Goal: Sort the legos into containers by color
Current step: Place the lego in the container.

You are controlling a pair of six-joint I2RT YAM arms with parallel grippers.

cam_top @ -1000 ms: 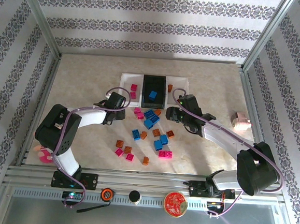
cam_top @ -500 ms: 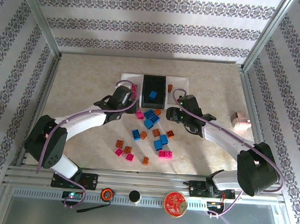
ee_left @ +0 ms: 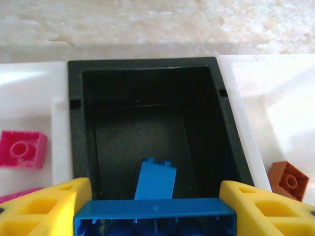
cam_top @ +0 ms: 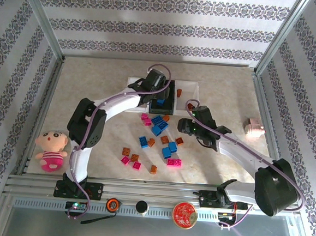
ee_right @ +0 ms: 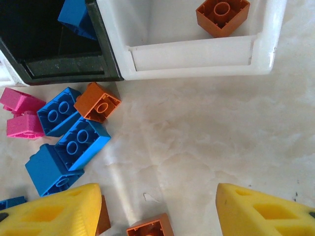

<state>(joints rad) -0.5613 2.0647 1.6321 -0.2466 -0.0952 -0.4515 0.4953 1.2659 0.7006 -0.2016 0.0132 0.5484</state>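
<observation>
Left jaws have swung off the loose legos [cam_top: 159,121] to hang over the black tray [ee_left: 76,123], gripping a blue brick [ee_left: 155,215]; we judge a drop comes next. Right jaws gape over bare bench [ee_right: 197,132] near the legos.

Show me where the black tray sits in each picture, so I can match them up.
Top external: black tray at upper centre, partly under the left arm.
Left wrist: black tray in the centre of the picture.
Right wrist: black tray in the top left corner.
Shared landmark: the orange lego in the white tray to its right.
</observation>
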